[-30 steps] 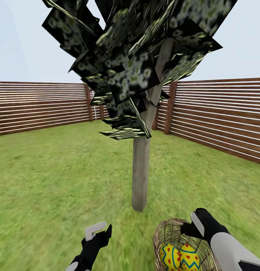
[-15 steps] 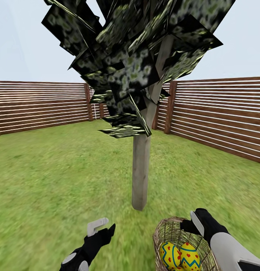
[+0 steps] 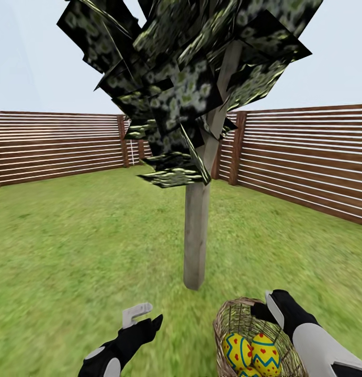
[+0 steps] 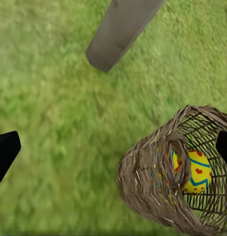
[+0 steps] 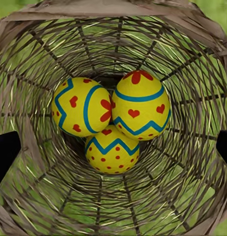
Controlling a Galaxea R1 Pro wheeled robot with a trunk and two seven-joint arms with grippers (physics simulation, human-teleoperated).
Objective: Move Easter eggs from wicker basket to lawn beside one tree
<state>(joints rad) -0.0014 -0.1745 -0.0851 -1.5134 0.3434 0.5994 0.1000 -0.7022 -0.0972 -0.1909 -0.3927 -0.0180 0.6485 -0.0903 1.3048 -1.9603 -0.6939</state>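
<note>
Eggs, three, inside wicker basket, straight ahead of right gripper; its fingers spread at rim. Left gripper fingers spread over lawn, farther. Tree near.

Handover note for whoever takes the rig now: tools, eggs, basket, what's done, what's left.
Left tool: open, empty, over the lawn.
Right tool: at the wicker basket rim; grip state unclear.
All three Easter eggs in the basket, which sits near the tree trunk.
Done: basket is by a tree.
Left: take out all three eggs and set them on the grass by this trunk.
</note>
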